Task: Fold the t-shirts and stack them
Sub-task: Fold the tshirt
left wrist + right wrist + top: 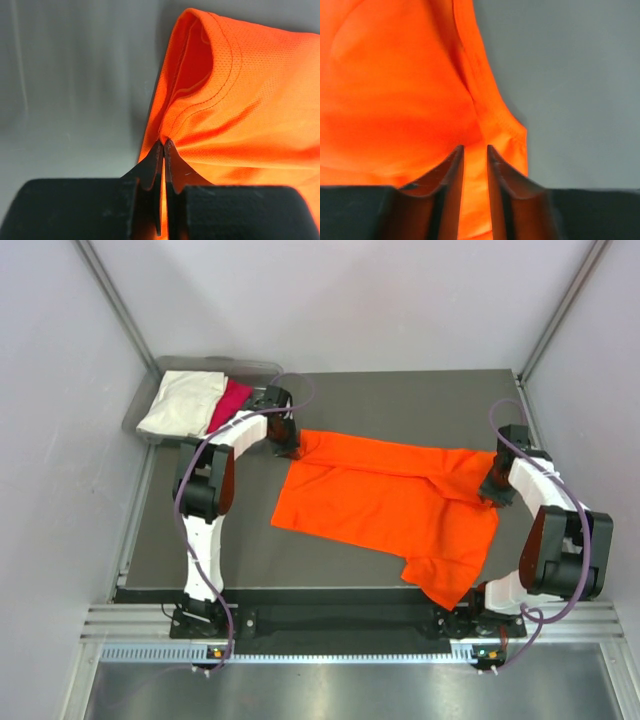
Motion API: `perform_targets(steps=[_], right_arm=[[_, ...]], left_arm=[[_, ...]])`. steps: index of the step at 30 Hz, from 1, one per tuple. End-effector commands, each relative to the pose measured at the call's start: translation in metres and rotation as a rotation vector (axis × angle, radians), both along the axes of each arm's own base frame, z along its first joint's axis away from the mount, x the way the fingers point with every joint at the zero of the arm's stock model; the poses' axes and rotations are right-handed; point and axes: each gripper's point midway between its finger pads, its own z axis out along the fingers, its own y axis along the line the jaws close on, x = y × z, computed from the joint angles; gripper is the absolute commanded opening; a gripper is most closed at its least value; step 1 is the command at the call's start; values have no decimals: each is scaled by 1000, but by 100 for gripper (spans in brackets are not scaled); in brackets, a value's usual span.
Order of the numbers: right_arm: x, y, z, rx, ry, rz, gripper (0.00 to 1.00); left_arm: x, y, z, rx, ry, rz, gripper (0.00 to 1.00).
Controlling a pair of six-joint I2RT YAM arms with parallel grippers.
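Grippers, only the left clenched on cloth: left gripper (163, 142) pinches the orange t-shirt (390, 505) at a stitched hem, jaws all but touching; right gripper (475, 147) is parted just above the opposite edge, nothing held in its narrow gap. Shirt spreads rumpled across the table (400, 400), between the arms. At the back-left corner, the grey bin (255, 365) holds a cream-white t-shirt (185, 400), with a magenta-pink t-shirt (230, 400) beside it.

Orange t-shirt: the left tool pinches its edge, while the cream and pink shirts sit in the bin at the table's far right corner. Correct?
No. The top external view shows the bin with the cream shirt and pink shirt at the far left corner. The left tool does pinch the orange t-shirt at its edge.
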Motion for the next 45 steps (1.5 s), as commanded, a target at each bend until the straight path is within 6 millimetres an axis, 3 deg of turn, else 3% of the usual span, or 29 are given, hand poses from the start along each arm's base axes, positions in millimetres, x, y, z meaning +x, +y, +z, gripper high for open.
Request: perform_targets(steps=[1,2,3,5,7,8,10,11,13,19,20,21,26,29,40,45], right_arm=[[-7,10,4,69,-25,-10,28],[-6,11,7,75,-35,-9,35],[0,7,18,54,-76,-10,54],[14,-9,37,-24,-138,-19,75],[38,-21,63,-63,-201,3,80],[54,-29,83,-88,-250,1,83],[70,-39,88,-115,-269,10,84],[83,-41,98,-117,-301,21,84],[96,-49,90,-118,-279,15,81],[127,-59,78,-106,-280,46,68],[126,-59,73,-91,-276,44,59],[128,-58,65,-69,-270,35,57],[130,-56,39,-6,-238,42,60],[130,-52,27,14,-230,42,60],[134,-55,1,38,-207,22,54],[138,-56,-11,64,-205,-2,37]], left_arm=[[-2,22,7,106,-10,31,5],[0,23,16,118,-34,20,8],[-2,20,23,127,-47,2,12],[0,16,47,139,-109,-26,25],[2,11,63,170,-160,-39,42],[4,7,77,167,-195,-44,44],[8,-4,90,166,-260,-55,45],[6,-8,93,158,-276,-63,45],[15,-19,99,123,-327,-68,42],[35,-44,73,46,-295,-89,27],[39,-46,63,45,-282,-83,26],[41,-48,59,42,-274,-83,24],[51,-55,30,24,-228,-79,23],[51,-49,13,43,-165,-52,23],[48,-40,-15,69,-97,-23,23],[45,-33,-31,81,-59,-6,22]])
